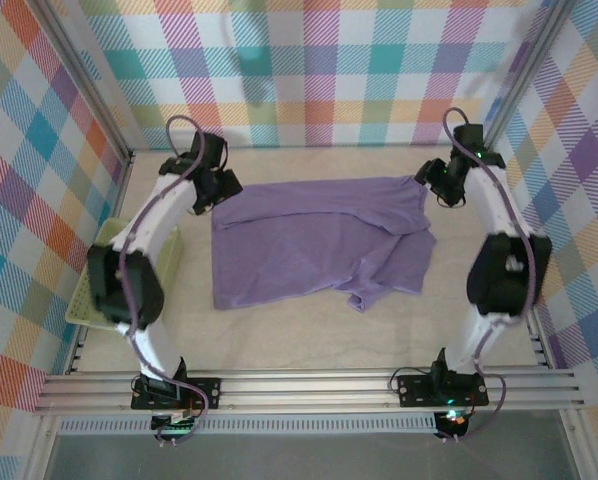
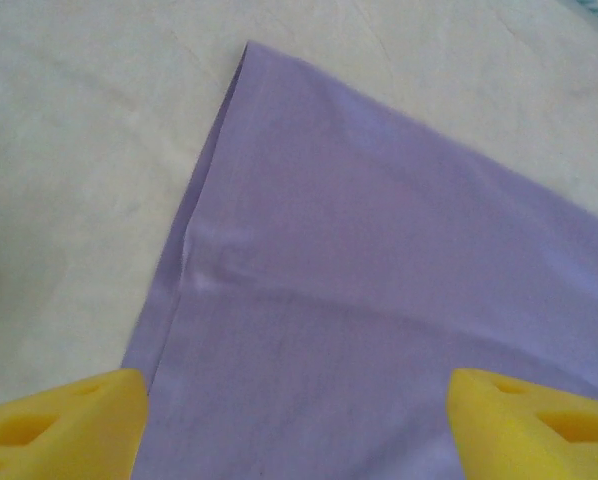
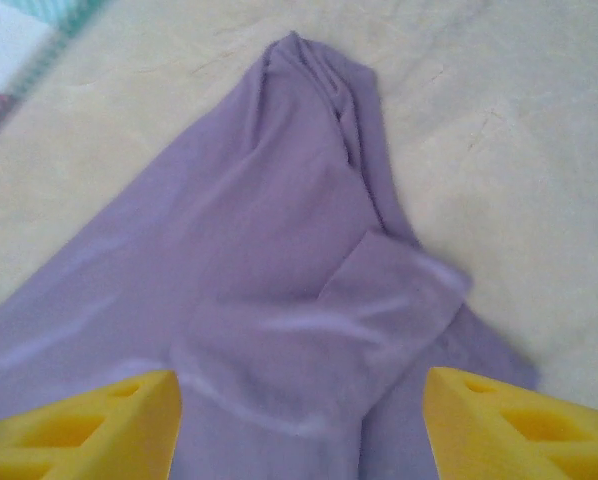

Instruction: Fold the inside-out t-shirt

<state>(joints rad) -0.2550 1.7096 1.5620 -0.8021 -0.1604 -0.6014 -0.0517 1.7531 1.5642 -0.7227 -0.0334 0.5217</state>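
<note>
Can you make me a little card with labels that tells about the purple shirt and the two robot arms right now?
shirt: the t-shirt lies spread on the table, smooth on the left, rumpled at its right side
left arm: left end effector open, over the shirt's far left corner, holding nothing
right arm: right end effector open, over the bunched far right corner, holding nothing
other thing: pale green basket at the table's left edge, beside the left arm
folding: not finished yet
</note>
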